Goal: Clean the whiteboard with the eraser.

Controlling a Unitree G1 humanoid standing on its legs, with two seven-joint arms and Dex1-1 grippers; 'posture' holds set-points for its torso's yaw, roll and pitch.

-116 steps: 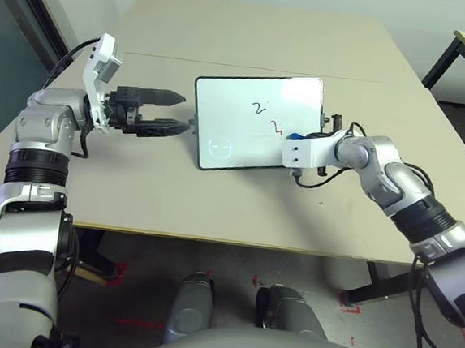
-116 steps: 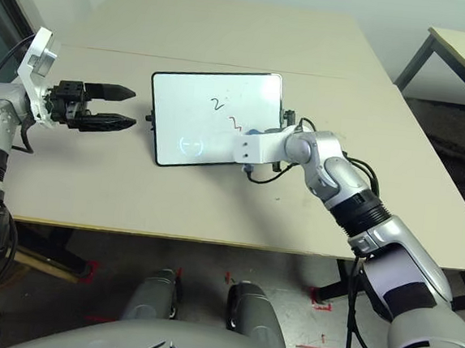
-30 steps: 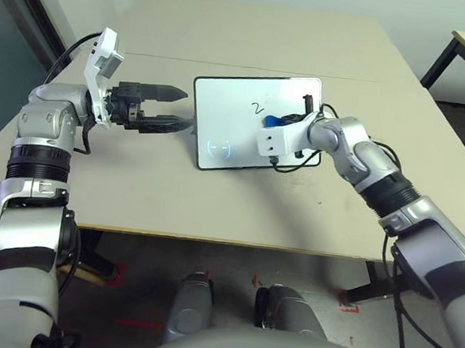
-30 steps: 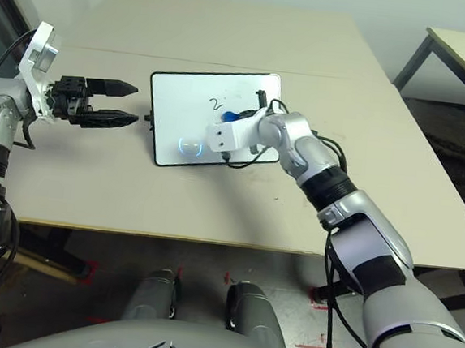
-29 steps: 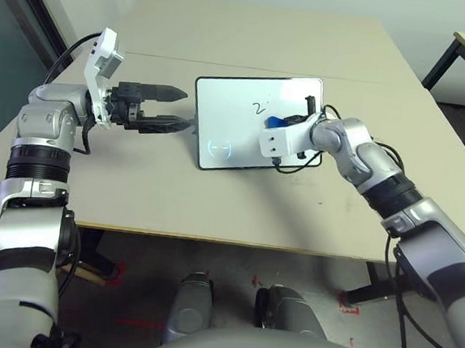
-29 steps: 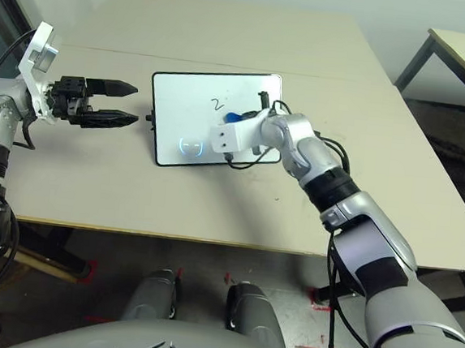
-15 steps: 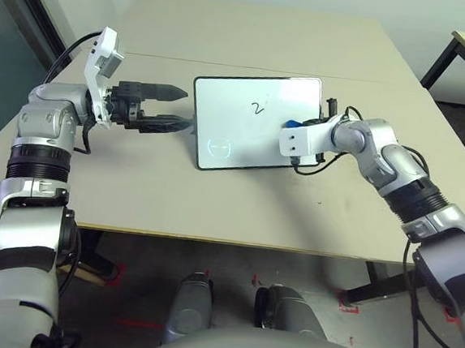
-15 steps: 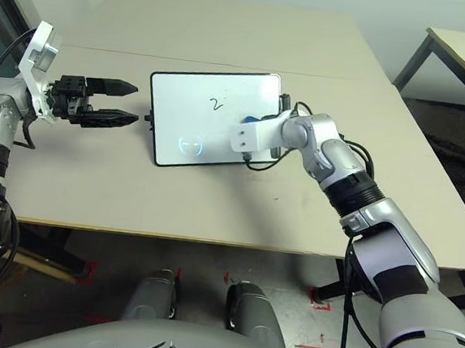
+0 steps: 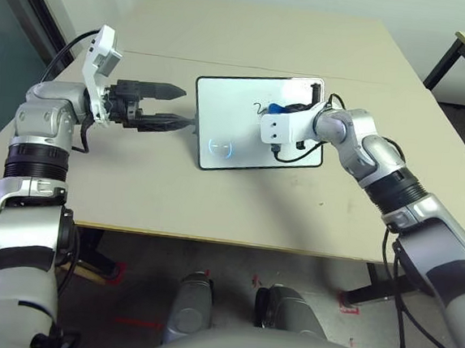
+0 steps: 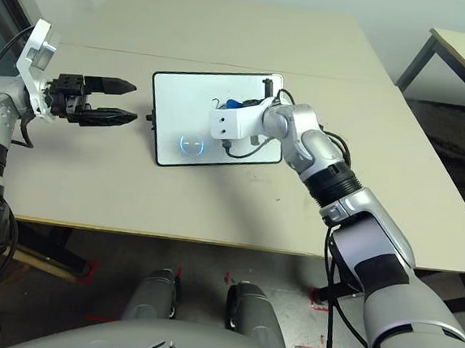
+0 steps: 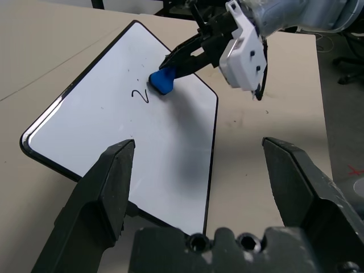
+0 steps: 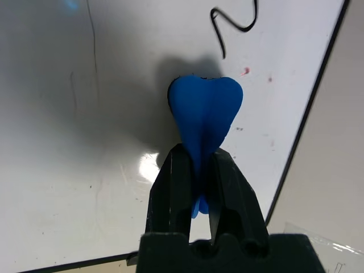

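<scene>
Eraser (image 12: 205, 114), small and blue, is pinched in the right hand (image 9: 280, 109), its tip pressed on the whiteboard (image 9: 237, 117) beside a black squiggle (image 12: 233, 25). Whiteboard lies flat on the tan surface (image 9: 214, 197), near its middle. Left hand (image 9: 169, 107), fingers spread and holding nothing, hovers level just beside the board's left edge, pointing toward it.

We see a white whiteboard (image 9: 253, 123), black-framed, one black squiggle (image 12: 233, 25); bright blue eraser (image 12: 205, 114) in the black-fingered right tool (image 12: 196, 170); beige table (image 9: 214, 197).
</scene>
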